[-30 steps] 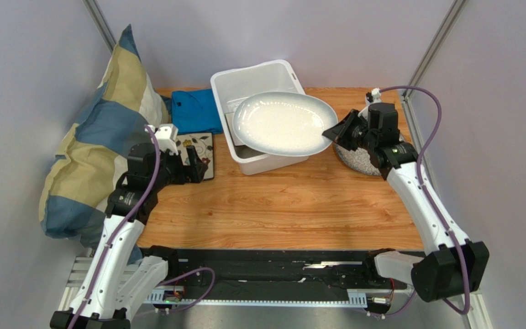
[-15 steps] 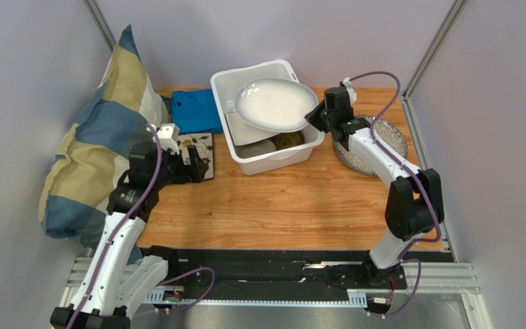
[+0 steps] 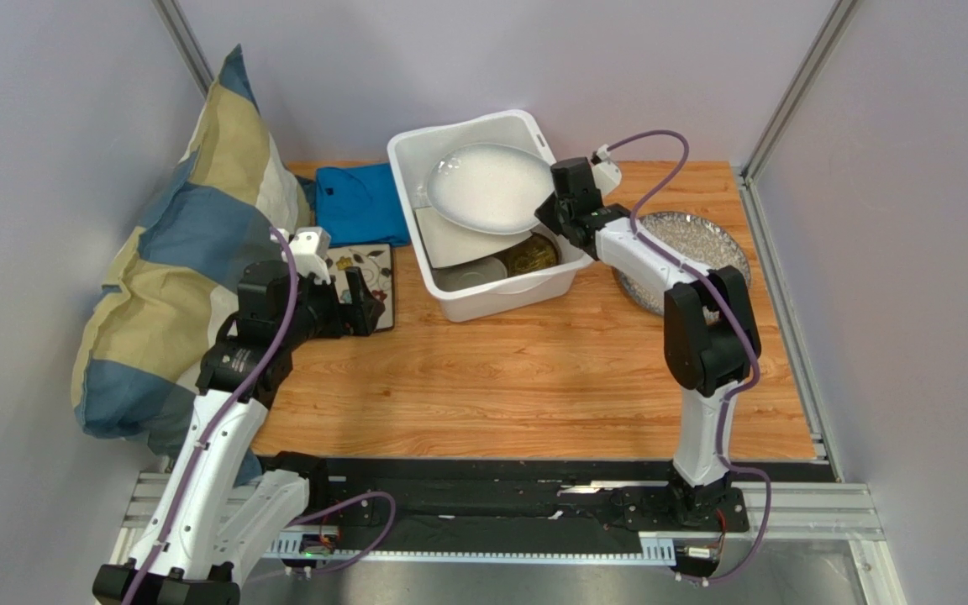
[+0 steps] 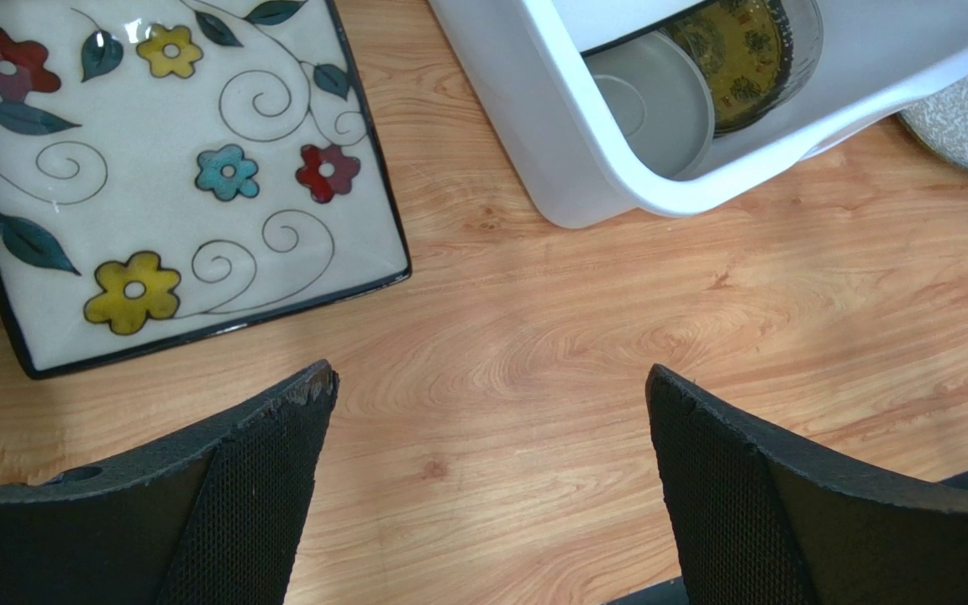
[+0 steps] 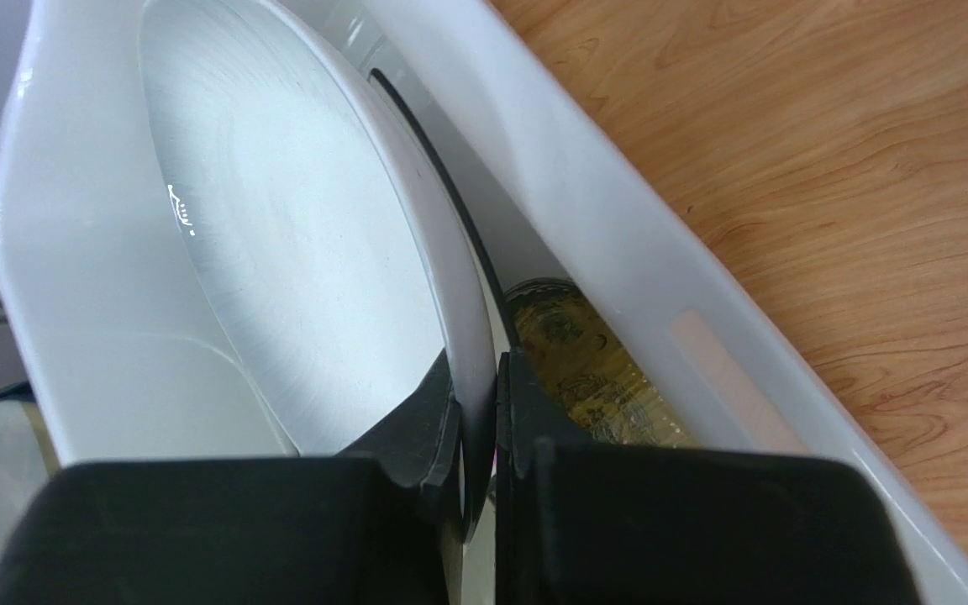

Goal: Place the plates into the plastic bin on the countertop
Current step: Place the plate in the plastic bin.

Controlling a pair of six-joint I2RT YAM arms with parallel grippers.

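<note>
The white oval platter (image 3: 487, 189) hangs tilted on edge inside the plastic bin (image 3: 502, 300), with my right gripper (image 3: 552, 214) shut on its rim. In the right wrist view both fingers pinch the platter (image 5: 300, 252) at my right gripper (image 5: 479, 429), just inside the bin wall (image 5: 653, 277). A yellow-patterned plate (image 5: 578, 366) lies below it. My left gripper (image 4: 489, 391) is open over the bare countertop (image 3: 514, 378), next to the floral square plate (image 4: 174, 177). A grey-speckled round plate (image 3: 704, 246) lies right of the bin.
A folded blue cloth (image 3: 360, 202) lies left of the bin, behind the floral plate (image 3: 369, 284). A striped pillow (image 3: 186, 252) leans at the left wall. Small plates, one grey (image 4: 653, 107), lie on the bin floor.
My right arm has carried the platter left and back, from above the bin's front into the bin, tipping it steeper. The left arm has not moved.
</note>
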